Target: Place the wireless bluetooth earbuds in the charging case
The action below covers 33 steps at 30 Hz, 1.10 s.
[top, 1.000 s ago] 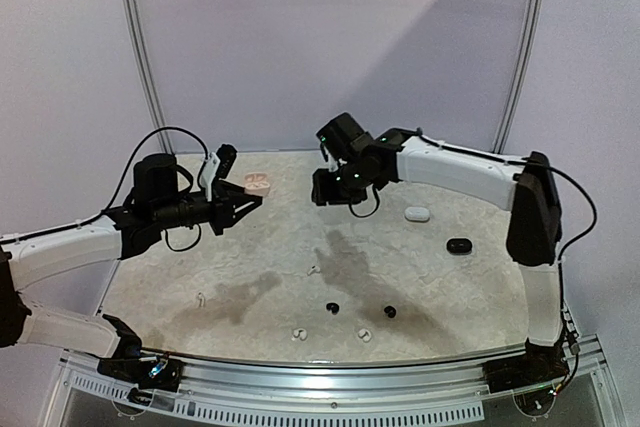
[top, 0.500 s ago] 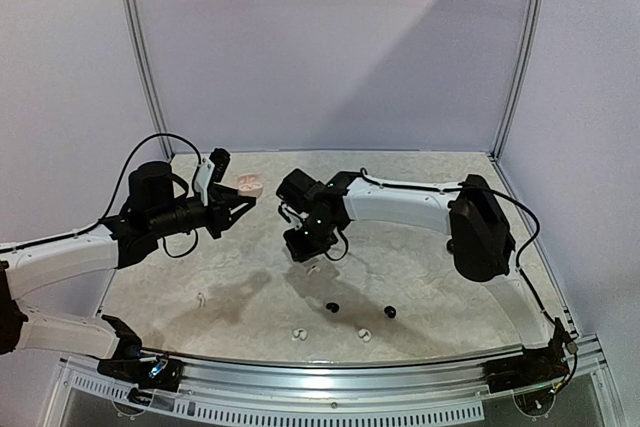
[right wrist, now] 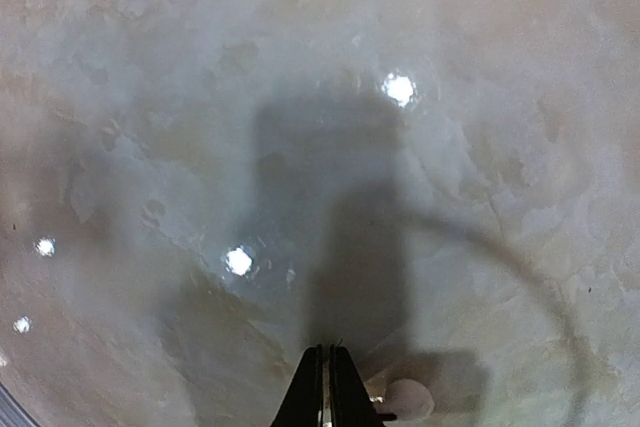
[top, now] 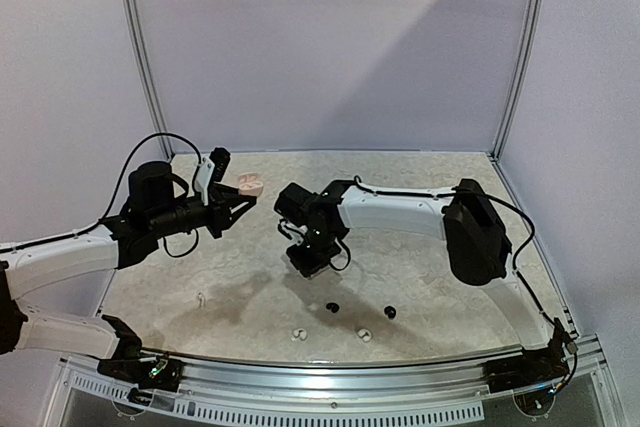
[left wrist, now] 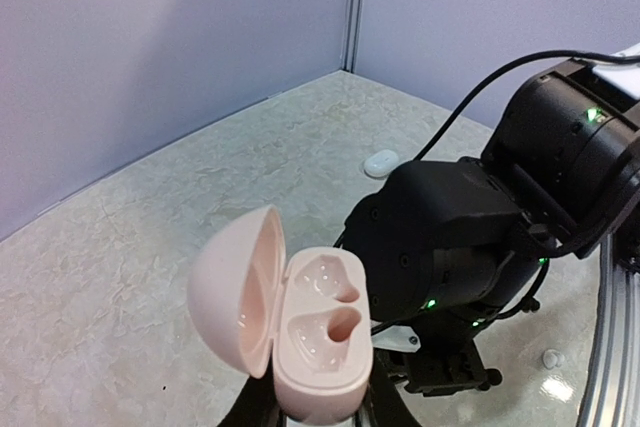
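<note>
The left gripper is pinching a pale pink pebble-shaped plastic charging case by its lower end and holding it up off the mottled beige stone-look table, over the far left part. The case is standing open, its rounded lid hinged back to one side, and both moulded wells in its base are showing bare.

The right gripper is pointing straight down at the middle of the table, its two dark fingers pressed together with nothing visible between them. A small rounded white plastic earbud is lying on the table just beside those fingers. It is partly cut off at the frame's lower edge, so it is probably an earbud rather than surely one.

Nearer the arm bases, other earbuds are lying loose on the table: a white one off to the left, two white ones close to the near edge, and two tiny black ones just beyond them.

In the left wrist view, a smooth white oval closed case is resting on the table beyond the right arm's black wrist.
</note>
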Motion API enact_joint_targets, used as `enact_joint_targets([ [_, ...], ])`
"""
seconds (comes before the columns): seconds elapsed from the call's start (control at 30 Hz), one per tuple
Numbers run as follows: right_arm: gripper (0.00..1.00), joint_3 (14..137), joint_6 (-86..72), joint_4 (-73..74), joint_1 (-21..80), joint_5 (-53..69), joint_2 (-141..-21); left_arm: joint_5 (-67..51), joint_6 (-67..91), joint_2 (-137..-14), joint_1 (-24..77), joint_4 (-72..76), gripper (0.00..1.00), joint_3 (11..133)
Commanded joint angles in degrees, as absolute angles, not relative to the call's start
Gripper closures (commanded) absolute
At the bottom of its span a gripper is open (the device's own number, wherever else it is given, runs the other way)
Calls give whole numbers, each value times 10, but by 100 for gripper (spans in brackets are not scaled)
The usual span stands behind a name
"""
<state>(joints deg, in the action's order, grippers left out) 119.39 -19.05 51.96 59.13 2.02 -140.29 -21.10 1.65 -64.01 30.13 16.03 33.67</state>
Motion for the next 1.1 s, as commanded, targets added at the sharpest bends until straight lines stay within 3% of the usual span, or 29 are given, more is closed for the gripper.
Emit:
enact_joint_targets([
  [0.0,95,1161,-175,590,594,6,-1384,-206,7,-635,310,173,100,326],
  [0.6,88,1184,-160,533,591,57,-1312,-206,1,-636,310,167,100,330],
  [0.9,66,1172,-227,532,560,-15,-1313,-209,-16,-638,310,164,100,336],
  [1.07,72,1186,-219,535,557,-7,-1349,-210,-18,-639,310,160,100,340],
])
